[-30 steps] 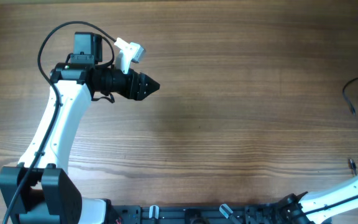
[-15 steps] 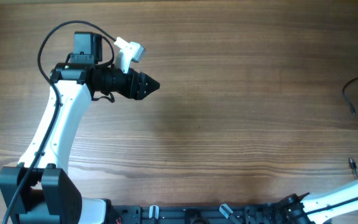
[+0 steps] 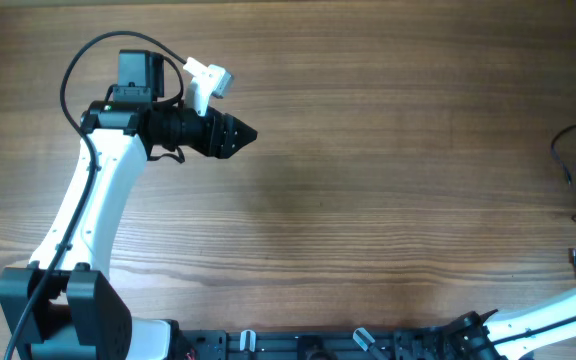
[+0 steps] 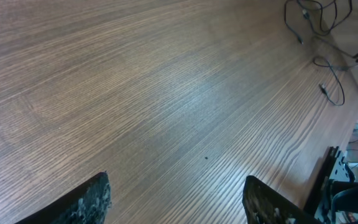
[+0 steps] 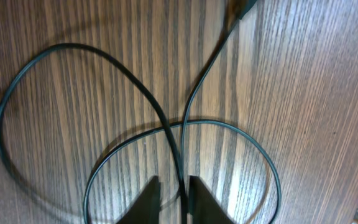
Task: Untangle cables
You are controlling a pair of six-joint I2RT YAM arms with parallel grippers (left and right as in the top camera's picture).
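Observation:
Thin black cables lie at the table's right edge: a loop [image 3: 560, 148] and a plug end [image 3: 573, 256] in the overhead view, and small at the top right of the left wrist view [image 4: 333, 79]. In the right wrist view a black cable [image 5: 135, 81] loops and crosses over itself. One strand runs up to a plug [image 5: 241, 9]. My right gripper [image 5: 174, 190] is slightly open above the strands, not holding them. My left gripper [image 3: 248, 135] hovers far left of the cables. It is open and empty [image 4: 176, 193].
The right arm's link [image 3: 558, 312] enters at the bottom right; its gripper is beyond the overhead frame. The table's right edge [image 4: 328, 149] and a black rail along the front [image 3: 318, 345] bound the wood surface.
The plug end at the right edge has shifted slightly right and up. A further bit of cable has come into view above it. The left arm has not moved.

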